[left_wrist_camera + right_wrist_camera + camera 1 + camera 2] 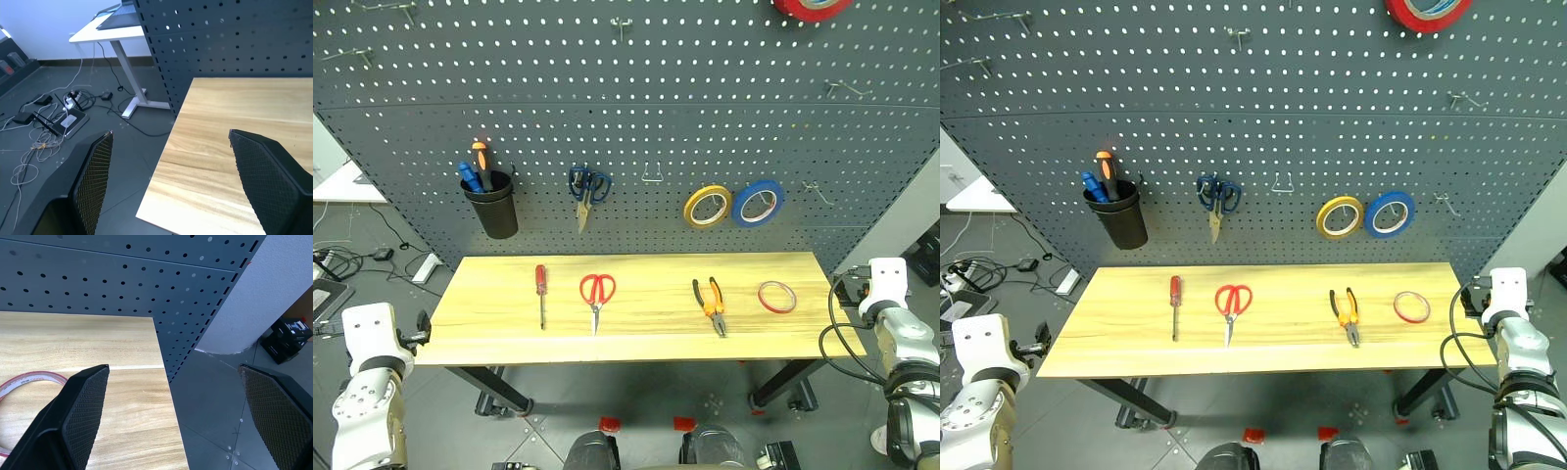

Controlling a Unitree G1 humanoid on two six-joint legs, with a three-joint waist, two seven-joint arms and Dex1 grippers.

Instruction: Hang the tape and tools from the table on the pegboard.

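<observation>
On the light-wood table (pixel 646 338) lie, from left to right, a red-handled screwdriver (pixel 541 294), red-handled scissors (pixel 596 297), orange-and-black pliers (pixel 711 305) and a thin red tape ring (pixel 777 297). Behind it stands the dark grey pegboard (pixel 626 108). My left gripper (pixel 171 134) hovers open off the table's left end, over its corner, with nothing between its fingers. Off the right end my right gripper (pixel 173 367) is open too, and the tape (pixel 39 376) lies well below it, off to the left.
On the pegboard hang a black cup of tools (pixel 492 204), blue-handled scissors (pixel 587 186), a yellow roll (pixel 707 206), a blue roll (pixel 758 203), a red roll (pixel 811 6) at the top, and bare hooks (pixel 652 176). Cables (pixel 49 122) litter the floor at left.
</observation>
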